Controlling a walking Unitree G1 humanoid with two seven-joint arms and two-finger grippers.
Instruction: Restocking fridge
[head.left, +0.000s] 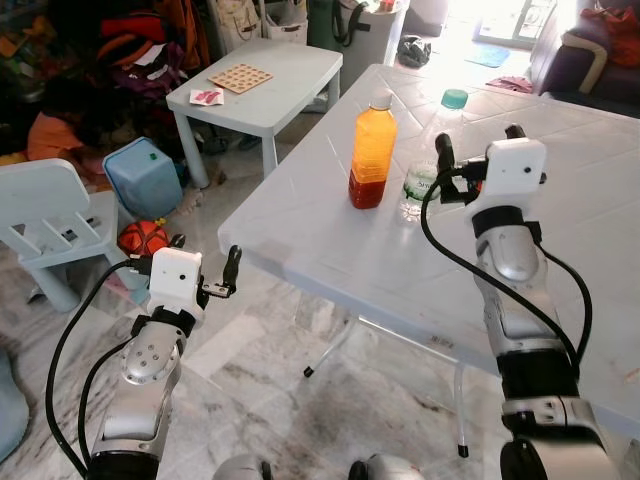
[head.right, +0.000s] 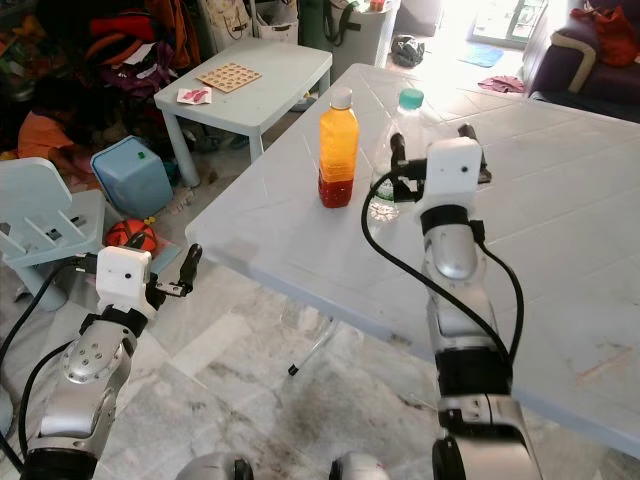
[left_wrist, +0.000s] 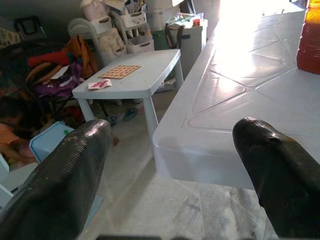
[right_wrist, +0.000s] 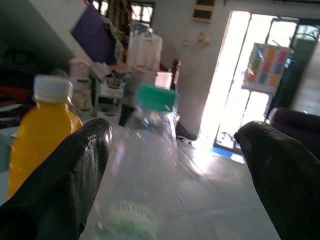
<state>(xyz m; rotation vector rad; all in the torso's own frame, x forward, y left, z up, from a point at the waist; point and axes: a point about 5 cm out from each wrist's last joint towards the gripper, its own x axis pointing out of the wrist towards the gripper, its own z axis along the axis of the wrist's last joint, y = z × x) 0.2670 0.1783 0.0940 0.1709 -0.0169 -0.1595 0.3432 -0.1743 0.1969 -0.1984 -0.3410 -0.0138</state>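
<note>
Two silver arms reach forward from the bottom of the head views over a grey-veined marble floor (head.left: 300, 400). Ahead stands a pale blue plastic table (head.left: 560, 270), its top moulded in shallow triangles, and near its left edge an orange juice bottle (head.left: 371, 150) with a white cap stands upright just beside a clear water bottle (head.left: 436, 150) with a green cap. Farther back to the left is a smaller white table (head.left: 290, 75) carrying a brown perforated board (head.left: 240, 77) and a small red-and-white packet (head.left: 206, 96); a pale child's chair (head.left: 50, 220), a blue bin (head.left: 143, 177) and a red ball (head.left: 143, 237) sit on the floor amid clutter, and bright daylight comes through a doorway at the far end. On the left, the arm is bent low with its left gripper (head.left: 205, 265) held off the table's near corner, a little above the level of the tabletop, fingers spread wide and holding nothing. On the right, the arm rises over the tabletop, wrist level, with the right gripper (head.left: 478, 143) pointing at the water bottle; its fingers (right_wrist: 60, 180) are spread apart, and in the wrist view the bottle sits framed between them, though contact cannot be made out.
</note>
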